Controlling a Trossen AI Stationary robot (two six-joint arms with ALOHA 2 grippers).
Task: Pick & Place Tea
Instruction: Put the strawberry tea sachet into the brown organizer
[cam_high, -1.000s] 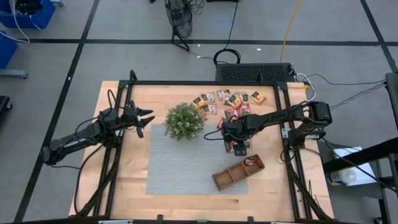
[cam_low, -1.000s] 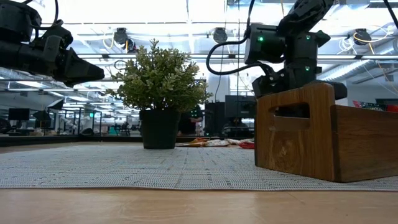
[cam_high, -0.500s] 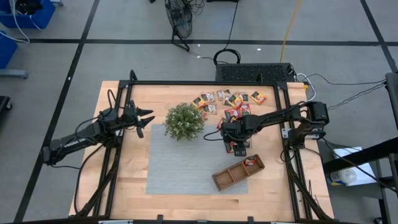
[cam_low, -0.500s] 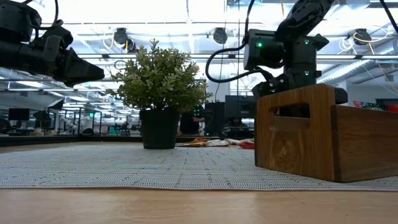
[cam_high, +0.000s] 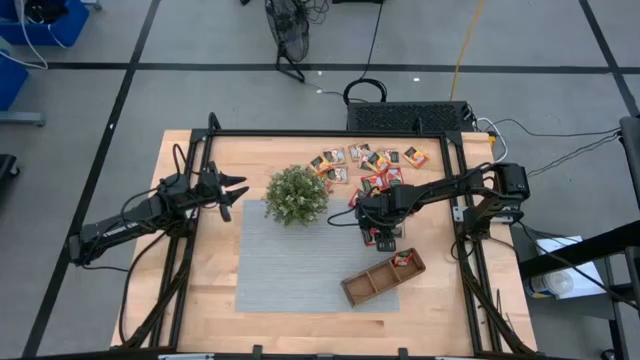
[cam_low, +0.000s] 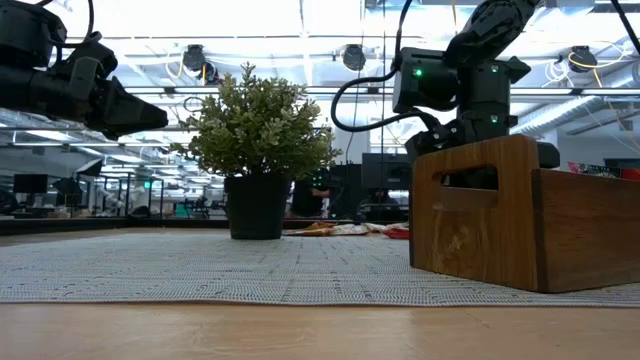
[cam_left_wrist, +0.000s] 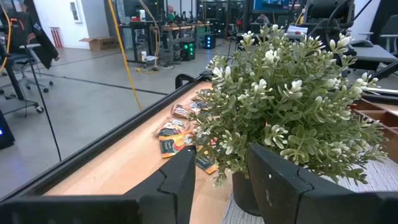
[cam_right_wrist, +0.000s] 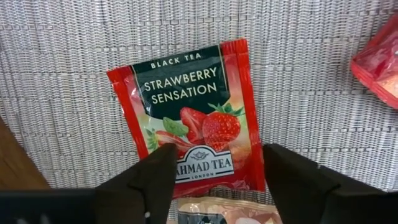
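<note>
Tea sachets are lying scattered on the bare wood near the table's far edge, toward its far right corner, just beyond the grey mat. One red sachet, printed "Black Tea, Strawberry Sensation", is lying flat on the mat's weave directly under the right gripper. That gripper's two fingers are standing apart, straddling the sachet's near edge with a gap narrower than the sachet itself; whether the tips are touching it cannot be told, and nothing is being lifted. A second, paler sachet is showing just below it between the fingers, and another red one is lying at the mat's edge nearby.

In the high view the right arm is reaching in from the table's right edge, its forearm stretched leftward and its wrist bent down so the right gripper is pointing at the mat's right edge, between the loose sachets and the wooden tray. The tray is sitting slantwise near the mat's front right corner, with a red sachet in its right-hand compartment.

The left arm is waiting over the table's left side, its left gripper parted and empty, aimed level at the potted plant standing at the mat's far edge.
</note>
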